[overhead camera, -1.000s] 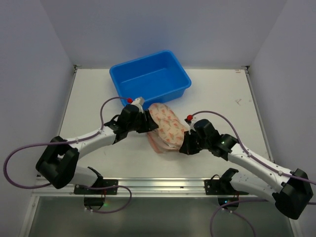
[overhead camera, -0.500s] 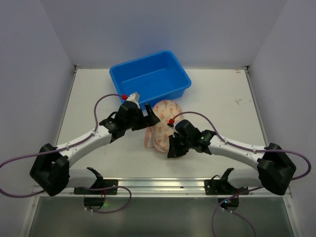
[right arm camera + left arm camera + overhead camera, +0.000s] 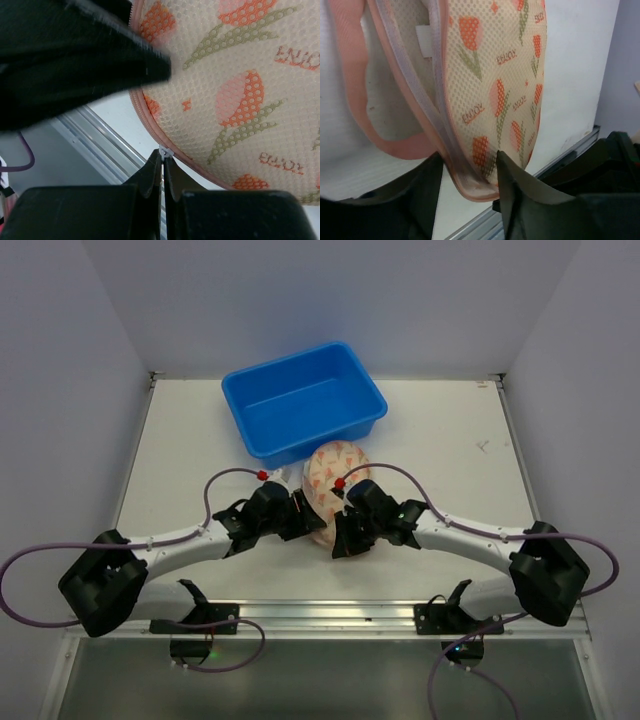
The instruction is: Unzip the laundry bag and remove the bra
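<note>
Unzipping in hand. Found right claw (image 3: pixel 162 160) clamped on silver zip pull (image 3: pixel 163 150) of cream floral mesh pouch (image 3: pixel 240 75), left claw (image 3: pixel 469 159) apart astride its end. Next: clamp left, draw pull onward

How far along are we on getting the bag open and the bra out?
Done: the laundry bag looks partly unzipped, its mesh lining showing. In hand: the right end effector pinches the zipper pull; the left end effector straddles the bag's rim, grip unclear. Left: finish unzipping, pull out the bra, not visible.
</note>
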`<action>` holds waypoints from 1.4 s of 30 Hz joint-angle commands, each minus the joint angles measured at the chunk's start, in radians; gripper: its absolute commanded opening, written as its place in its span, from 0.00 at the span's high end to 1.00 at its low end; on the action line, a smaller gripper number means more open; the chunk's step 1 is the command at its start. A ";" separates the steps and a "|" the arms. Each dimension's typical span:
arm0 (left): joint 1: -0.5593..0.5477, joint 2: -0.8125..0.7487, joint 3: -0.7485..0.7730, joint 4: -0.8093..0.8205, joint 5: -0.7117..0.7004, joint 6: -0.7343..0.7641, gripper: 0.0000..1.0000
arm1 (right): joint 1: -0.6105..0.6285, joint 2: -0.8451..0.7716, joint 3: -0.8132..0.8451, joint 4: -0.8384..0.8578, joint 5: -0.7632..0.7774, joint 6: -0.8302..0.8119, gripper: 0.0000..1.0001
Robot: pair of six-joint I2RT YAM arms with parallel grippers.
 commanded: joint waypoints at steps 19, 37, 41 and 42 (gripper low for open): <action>0.175 -0.166 -0.109 -0.195 0.181 0.256 1.00 | -0.215 -0.335 -0.177 -0.179 0.101 -0.035 1.00; 0.195 -0.248 -0.089 -0.281 0.140 0.284 0.46 | -0.213 -0.356 -0.112 -0.258 0.119 -0.041 0.35; 0.197 -0.294 -0.010 -0.373 0.000 0.278 0.20 | -0.213 -0.437 -0.049 -0.298 0.184 -0.041 0.17; 0.197 -0.298 0.006 -0.390 -0.052 0.284 0.19 | -0.213 -0.456 -0.042 -0.301 0.205 -0.041 0.13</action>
